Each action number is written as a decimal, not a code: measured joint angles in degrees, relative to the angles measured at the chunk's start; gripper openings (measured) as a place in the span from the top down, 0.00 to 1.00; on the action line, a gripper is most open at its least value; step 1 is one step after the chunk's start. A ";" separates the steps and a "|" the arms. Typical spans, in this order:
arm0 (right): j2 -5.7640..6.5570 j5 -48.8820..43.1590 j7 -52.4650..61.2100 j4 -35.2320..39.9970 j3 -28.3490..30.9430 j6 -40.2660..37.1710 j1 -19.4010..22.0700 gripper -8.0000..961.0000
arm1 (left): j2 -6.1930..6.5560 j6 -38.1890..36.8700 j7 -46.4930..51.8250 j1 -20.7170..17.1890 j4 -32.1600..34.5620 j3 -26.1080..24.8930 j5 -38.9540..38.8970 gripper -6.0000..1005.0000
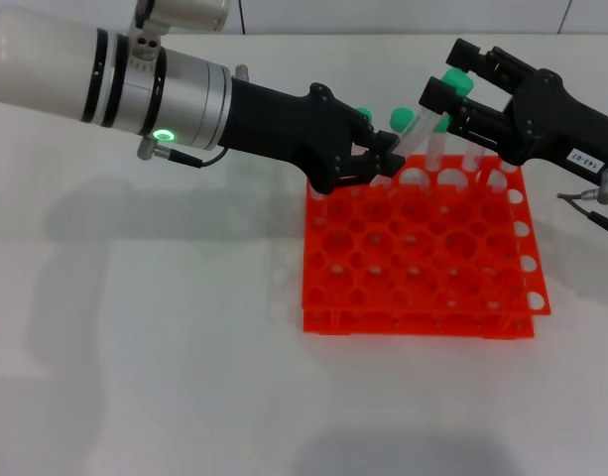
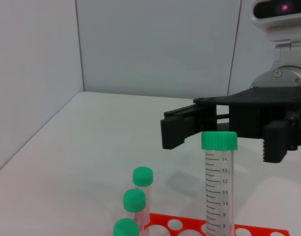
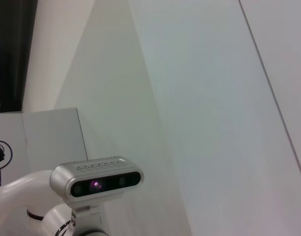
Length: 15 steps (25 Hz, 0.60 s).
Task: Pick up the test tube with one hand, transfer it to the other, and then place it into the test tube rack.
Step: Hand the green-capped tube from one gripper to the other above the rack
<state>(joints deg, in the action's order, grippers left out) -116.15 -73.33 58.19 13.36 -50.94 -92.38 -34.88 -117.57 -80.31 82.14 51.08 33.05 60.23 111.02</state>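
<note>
My left gripper (image 1: 385, 159), on the white and silver arm with the green ring, is shut on the lower part of a test tube (image 1: 415, 139). It holds the tube tilted above the back edge of the orange-red rack (image 1: 423, 288). The tube's green cap (image 1: 403, 119) points up toward my right gripper (image 1: 439, 69), the one with the white label, which is open close beside the cap. In the left wrist view the tube (image 2: 219, 191) stands upright, and the right gripper's fingers (image 2: 182, 130) spread on either side behind its cap.
Other green-capped tubes (image 2: 134, 199) stand in the rack's back row (image 1: 363, 114). The rack's front holes are unfilled. White table lies to the left and in front. The right wrist view shows only a wall and my left wrist camera (image 3: 96, 183).
</note>
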 joint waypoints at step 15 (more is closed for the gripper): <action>0.14 0.03 0.13 0.00 -0.16 1.24 -0.01 0.62 | -0.38 0.39 -0.05 -0.01 -0.01 0.01 -0.13 0.79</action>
<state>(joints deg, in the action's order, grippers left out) -116.01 -73.30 58.32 13.36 -51.10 -91.14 -34.89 -117.95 -79.92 82.09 51.06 33.04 60.24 110.89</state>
